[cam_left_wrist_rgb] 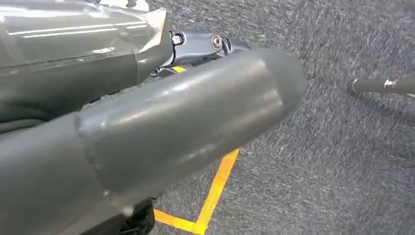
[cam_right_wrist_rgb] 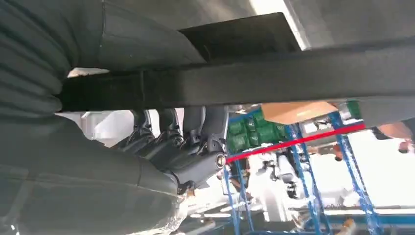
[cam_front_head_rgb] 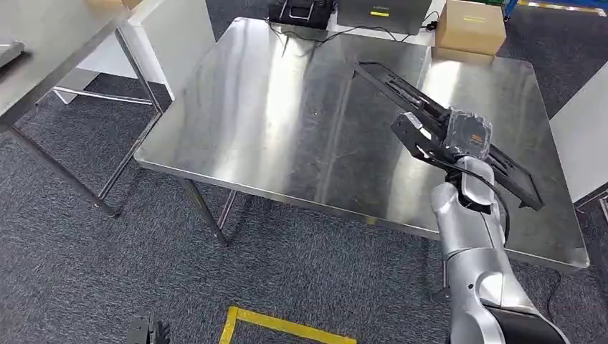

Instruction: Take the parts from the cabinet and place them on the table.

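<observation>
right hand (cam_front_head_rgb: 430,140) fingers hidden behind black part (cam_front_head_rgb: 401,89), left hand (cam_left_wrist_rgb: 147,127) blurred, grip unclear

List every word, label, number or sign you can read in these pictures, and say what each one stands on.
No text can be read in any view.
Cardboard box beyond the table: a yellow label, too small to read.
Grey case at the table's far edge: a yellow sticker, too blurred to read.
Cover on the right hand: an orange patch, no legible letters.
</observation>
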